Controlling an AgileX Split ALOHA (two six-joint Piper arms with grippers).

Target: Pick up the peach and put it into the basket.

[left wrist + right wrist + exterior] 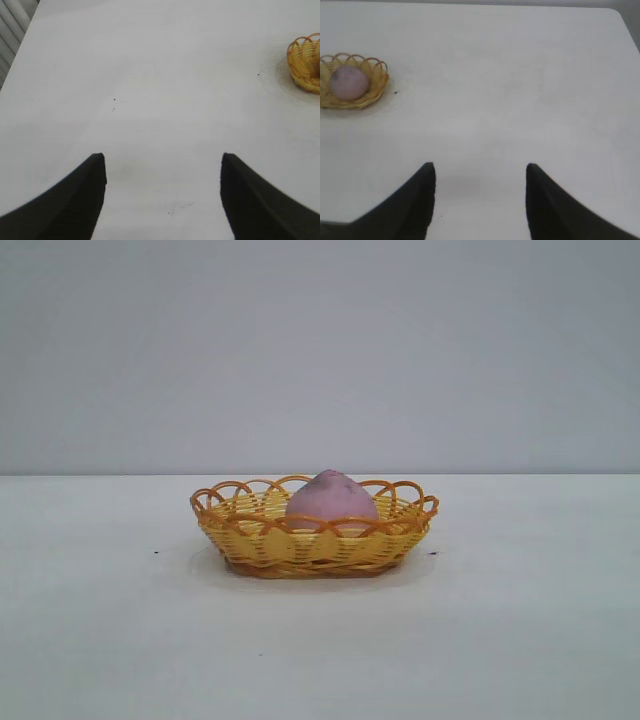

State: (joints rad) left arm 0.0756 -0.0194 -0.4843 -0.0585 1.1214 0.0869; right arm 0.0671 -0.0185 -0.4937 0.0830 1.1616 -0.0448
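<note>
Peach in basket at frame centre, its lower half hidden by the rim, left hand and right hand both released, empty, over bare bench.

The exterior view sits low, level and near the basket; both wrist views look down the surface, sharing that basket far off.

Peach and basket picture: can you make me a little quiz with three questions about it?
1. True or false: the peach lies on the table beside the basket.
2. Which gripper holds something? A) left gripper B) right gripper C) neither
3. Fill in: the basket's looped rim is ____.

Key: 1 false, the peach sits inside the basket. 2 C, both are open over bare table, away from the basket. 3 orange.
</note>
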